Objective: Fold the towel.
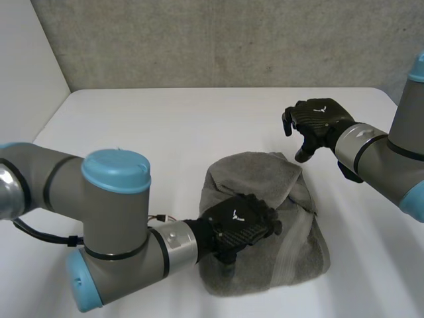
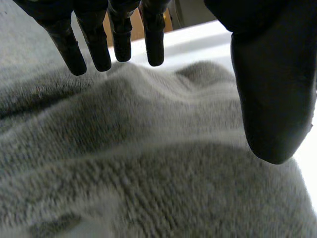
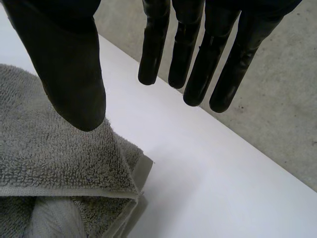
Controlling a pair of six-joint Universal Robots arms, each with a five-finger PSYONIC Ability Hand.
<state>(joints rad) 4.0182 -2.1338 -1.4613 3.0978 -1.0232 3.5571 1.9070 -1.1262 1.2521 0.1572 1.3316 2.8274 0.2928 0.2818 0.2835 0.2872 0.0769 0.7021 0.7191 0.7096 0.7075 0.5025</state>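
A grey towel [image 1: 271,225] lies folded and bunched on the white table [image 1: 165,146], its folded corner [image 3: 133,191] below my right thumb. My left hand [image 1: 242,222] moves just over the towel's near-left part, fingers [image 2: 94,44] straight and spread over the cloth [image 2: 148,163], holding nothing. My right hand [image 1: 318,122] hovers above the table just beyond the towel's far right corner, fingers [image 3: 198,54] straight and apart from the thumb [image 3: 74,74], empty.
A concrete wall [image 1: 232,40] stands behind the table's far edge. Bare table surface lies to the left of the towel and beyond it. The table's far edge [image 3: 223,129] runs well beyond my right fingertips.
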